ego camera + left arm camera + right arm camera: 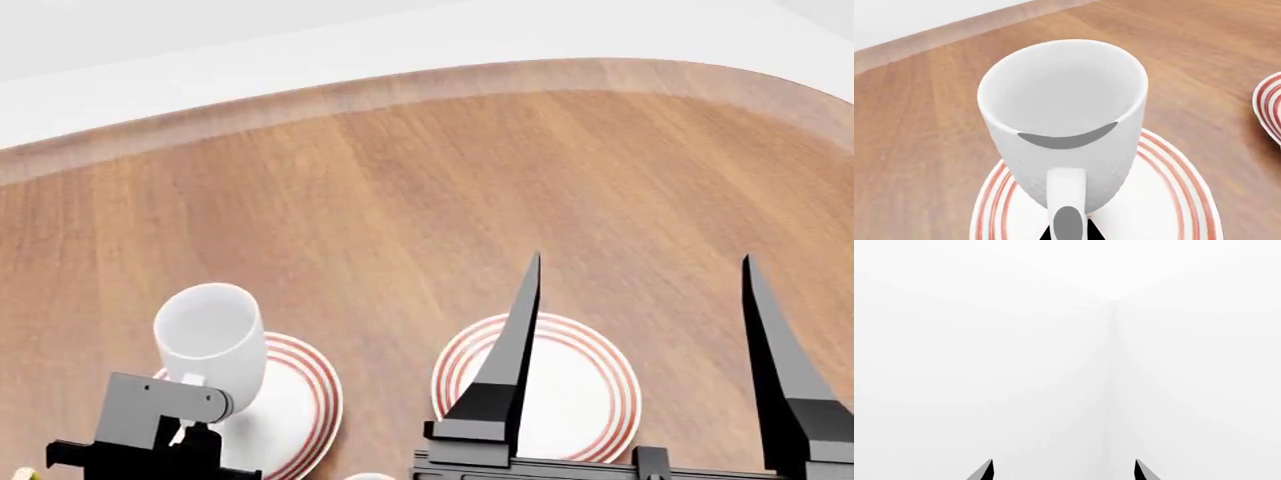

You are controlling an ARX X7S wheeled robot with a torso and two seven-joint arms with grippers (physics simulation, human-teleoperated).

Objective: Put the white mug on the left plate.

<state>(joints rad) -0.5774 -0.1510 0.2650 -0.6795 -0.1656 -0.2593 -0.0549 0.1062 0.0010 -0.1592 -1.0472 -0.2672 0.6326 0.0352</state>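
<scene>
I have the white mug (210,335) over the left plate (300,395), mouth tipped away from me, with my left gripper (174,425) clamped on its handle on the near side of the plate. Whether the mug's base touches the plate I cannot tell. To the right of that plate on the worktop (441,190), my right gripper (641,270) has its jaws spread wide, raised close to my head camera, holding nothing.
</scene>
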